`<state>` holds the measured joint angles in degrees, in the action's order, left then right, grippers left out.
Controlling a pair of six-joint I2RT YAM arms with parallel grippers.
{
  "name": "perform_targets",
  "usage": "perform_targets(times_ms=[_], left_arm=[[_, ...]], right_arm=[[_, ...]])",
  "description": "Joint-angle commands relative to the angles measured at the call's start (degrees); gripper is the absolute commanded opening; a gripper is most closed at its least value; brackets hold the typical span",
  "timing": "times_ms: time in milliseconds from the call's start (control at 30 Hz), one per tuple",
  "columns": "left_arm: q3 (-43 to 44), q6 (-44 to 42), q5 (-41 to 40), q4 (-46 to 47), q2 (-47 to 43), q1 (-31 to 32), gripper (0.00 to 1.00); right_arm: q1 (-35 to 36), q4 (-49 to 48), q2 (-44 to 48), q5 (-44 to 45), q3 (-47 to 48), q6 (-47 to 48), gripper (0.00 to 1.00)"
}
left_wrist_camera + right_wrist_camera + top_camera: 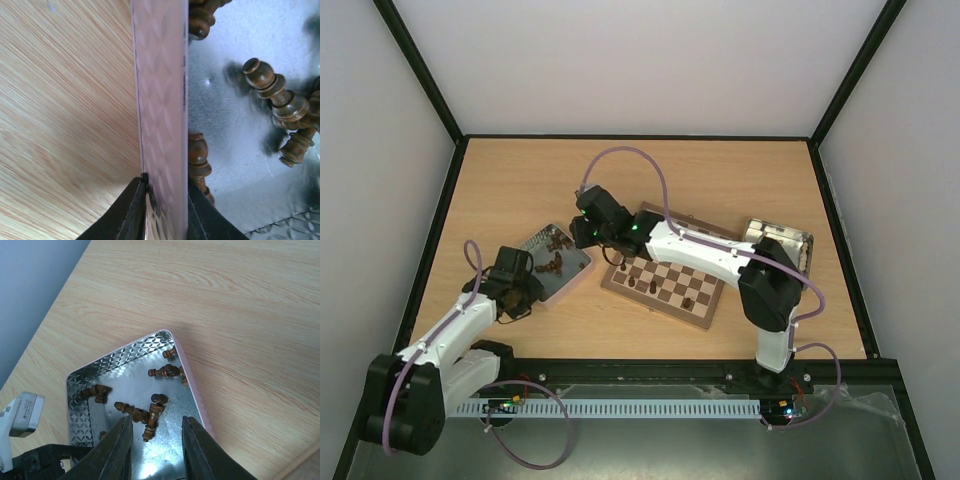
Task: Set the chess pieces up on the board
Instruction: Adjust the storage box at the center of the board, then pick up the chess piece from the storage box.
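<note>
Currently: left gripper point(165, 200) clamped on the tray point(160, 100) wall. Right gripper point(156, 426) part open, empty, hovering over loose chess pieces point(165, 372) lying in that tray. Step, I judge: picking. Next I must lower squarely onto one piece. Board point(655, 305) just beside the tray, few pieces standing. Second tray point(782, 238) beyond; contents unclear.

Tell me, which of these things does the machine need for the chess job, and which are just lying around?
Needed: chess pieces, board, metal tray holding the loose pieces.
Just lying about: second tray, right of the board.
</note>
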<state>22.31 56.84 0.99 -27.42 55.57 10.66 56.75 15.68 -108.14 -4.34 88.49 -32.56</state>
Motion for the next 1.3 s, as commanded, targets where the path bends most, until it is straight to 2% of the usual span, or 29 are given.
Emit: perform_targets(times_ms=[0,167,267,367,533,667,833,1000,1267], left_arm=[[0.34,5.56,-0.95,-0.24,2.01,4.57,0.22],[-0.08,8.54,0.71,1.98,2.76,8.5,0.27],[0.17,8.99,0.98,0.8,2.09,9.28,0.37],[1.4,8.61,1.03,-2.11,-0.57,9.3,0.5],[8.44,5.33,-4.26,-11.07,-4.79,9.33,0.57],[15.36,-2.45,-5.81,-11.73,-1.75,9.38,0.57],[21.44,-10.61,-5.66,-8.55,9.23,9.41,0.55],[24.85,-13.54,-5.18,-6.6,18.87,9.39,0.45],[25.3,-15.46,-2.34,-3.08,25.52,9.45,0.44]], right_arm=[[-1.08,-2.73,4.22,0.73,-3.41,-0.84,0.27],[-2.14,-3.26,6.31,0.69,-5.87,-1.02,0.27],[-2.54,-3.37,7.19,0.65,-6.59,-1.06,0.27],[-2.77,-3.46,8.32,0.76,-7.31,-1.17,0.27],[-3.2,-3.57,11.14,1.79,-10.1,-1.36,0.28],[-3.64,-4.31,14.41,3.62,-13.64,-1.7,0.28],[-4.33,-5.97,18.72,7.06,-19.44,-3.3,0.28],[-5.18,-6.6,23.22,10.8,-24.24,-5.44,0.27],[-5.36,-6.15,26.74,12.99,-27.93,-5.56,0.27]])
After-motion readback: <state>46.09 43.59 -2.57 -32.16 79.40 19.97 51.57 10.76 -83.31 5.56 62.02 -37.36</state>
